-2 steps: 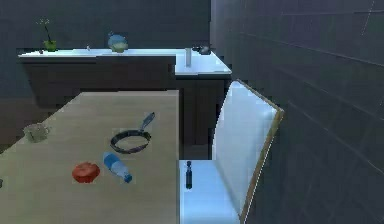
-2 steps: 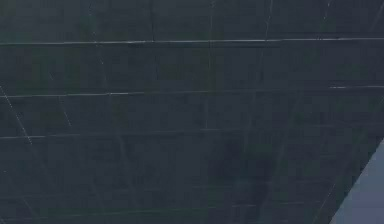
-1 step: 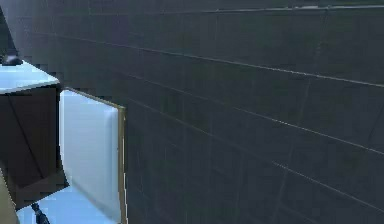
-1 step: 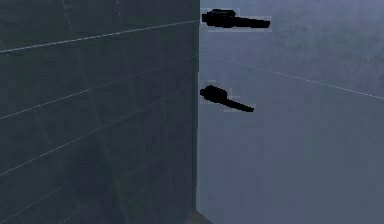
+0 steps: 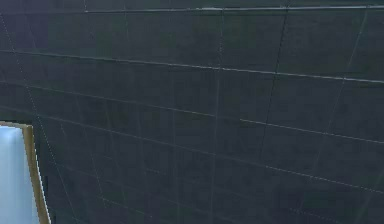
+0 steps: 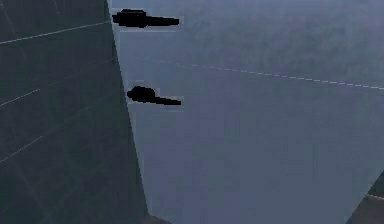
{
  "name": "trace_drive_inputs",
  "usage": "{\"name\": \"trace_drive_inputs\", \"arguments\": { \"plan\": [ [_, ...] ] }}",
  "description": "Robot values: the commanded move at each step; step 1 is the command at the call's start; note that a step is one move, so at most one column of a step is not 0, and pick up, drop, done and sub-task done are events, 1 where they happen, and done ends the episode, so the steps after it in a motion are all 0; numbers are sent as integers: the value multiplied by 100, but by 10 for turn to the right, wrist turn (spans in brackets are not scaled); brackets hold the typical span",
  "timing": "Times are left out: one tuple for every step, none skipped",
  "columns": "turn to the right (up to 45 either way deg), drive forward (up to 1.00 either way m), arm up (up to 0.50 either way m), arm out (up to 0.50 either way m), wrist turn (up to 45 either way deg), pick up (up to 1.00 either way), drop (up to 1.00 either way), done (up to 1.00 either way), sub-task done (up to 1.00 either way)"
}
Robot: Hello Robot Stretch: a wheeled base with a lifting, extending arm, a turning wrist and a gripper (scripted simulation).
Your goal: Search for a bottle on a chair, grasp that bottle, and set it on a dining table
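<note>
Facing a dark tiled wall [image 5: 220,110] close ahead, with a light framed panel [image 5: 14,175] at the forward view's lower left. On the arm side, a wall corner [image 6: 120,120] stands near. On the blue-grey wall [image 6: 280,140] sit an upper black fixture [image 6: 145,18] and a lower black fixture [image 6: 154,96]. I cannot tell the gripper's state or where the bottle is.

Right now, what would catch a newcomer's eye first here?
A dark tiled wall stands close in the forward view, a pale wood-framed panel at its lower left. In the arm side view, an upper black shape and a lower black shape sit on a grey-blue wall.
</note>
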Motion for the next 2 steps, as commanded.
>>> {"name": "trace_drive_inputs", "arguments": {
  "plan": [
    [0,5,0,0,0,0,0,0,0],
    [-210,0,0,0,0,0,0,0,0]
  ]
}}
